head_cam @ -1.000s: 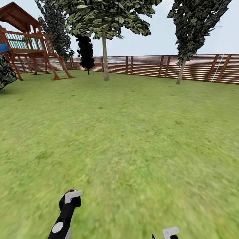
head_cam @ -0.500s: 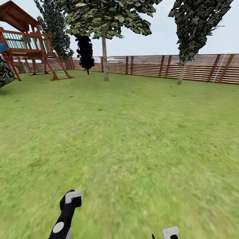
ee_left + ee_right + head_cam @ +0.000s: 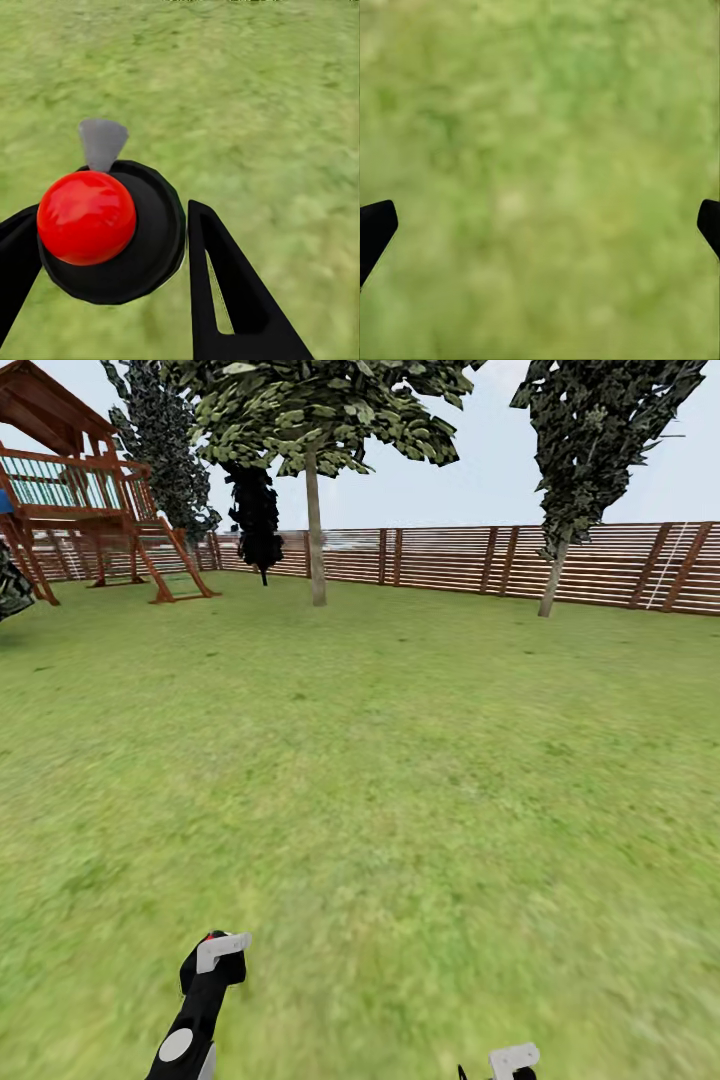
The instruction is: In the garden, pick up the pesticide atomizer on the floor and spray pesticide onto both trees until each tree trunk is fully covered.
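Grass (image 3: 400,760) is stretching toward two trees (image 3: 316,530); my left gripper (image 3: 105,247) is pinching the atomizer (image 3: 112,229), right gripper (image 3: 540,225) spread.

Playset (image 3: 90,510) cut by the picture's left edge; tree crowns (image 3: 320,410) cut at top. Right end effector (image 3: 513,1062) cut at head view bottom, only fingertips (image 3: 376,225) in wrist view. Atomizer (image 3: 112,229) body hidden under its red cap; left end effector (image 3: 105,285) fingers cropped. Grass (image 3: 540,150) blurred.
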You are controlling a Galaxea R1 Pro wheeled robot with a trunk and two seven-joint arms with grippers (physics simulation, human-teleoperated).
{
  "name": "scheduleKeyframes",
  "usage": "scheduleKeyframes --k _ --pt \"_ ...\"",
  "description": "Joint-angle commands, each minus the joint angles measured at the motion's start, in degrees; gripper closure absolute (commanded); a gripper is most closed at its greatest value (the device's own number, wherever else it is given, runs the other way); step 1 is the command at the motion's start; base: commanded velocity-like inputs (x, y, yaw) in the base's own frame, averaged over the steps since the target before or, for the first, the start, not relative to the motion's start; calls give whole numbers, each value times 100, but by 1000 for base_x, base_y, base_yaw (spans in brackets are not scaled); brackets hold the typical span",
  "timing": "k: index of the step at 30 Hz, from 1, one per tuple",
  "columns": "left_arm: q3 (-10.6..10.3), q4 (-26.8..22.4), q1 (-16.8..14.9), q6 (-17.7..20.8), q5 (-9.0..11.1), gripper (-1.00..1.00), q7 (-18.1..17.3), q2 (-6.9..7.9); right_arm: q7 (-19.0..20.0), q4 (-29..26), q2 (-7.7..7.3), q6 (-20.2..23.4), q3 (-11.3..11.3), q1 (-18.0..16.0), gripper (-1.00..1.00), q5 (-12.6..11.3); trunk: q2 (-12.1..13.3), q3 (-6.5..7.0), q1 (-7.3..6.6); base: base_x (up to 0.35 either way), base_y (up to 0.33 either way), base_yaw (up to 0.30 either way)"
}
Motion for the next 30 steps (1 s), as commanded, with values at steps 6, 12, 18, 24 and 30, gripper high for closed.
scheduleKeyframes --k 6,12,18,24,30 --pt "0 -1 0 0 -5 100 0 0 1 0 0 0 0 0 -100 -1 0 0 0 338 0 0" --pt "0 -1 0 0 -8 100 0 -1 2 0 0 0 0 0 -100 1 0 0 0 338 0 0" --pt "0 -1 0 0 -10 100 0 0 1 0 0 0 0 0 -100 -1 0 0 0 338 0 0" --pt "0 -1 0 0 -2 100 0 -1 3 0 0 0 0 0 -100 -2 0 0 0 338 0 0" --pt "0 -1 0 0 -1 100 0 -4 1 0 0 0 0 -1 -100 -2 0 0 0 338 0 0"
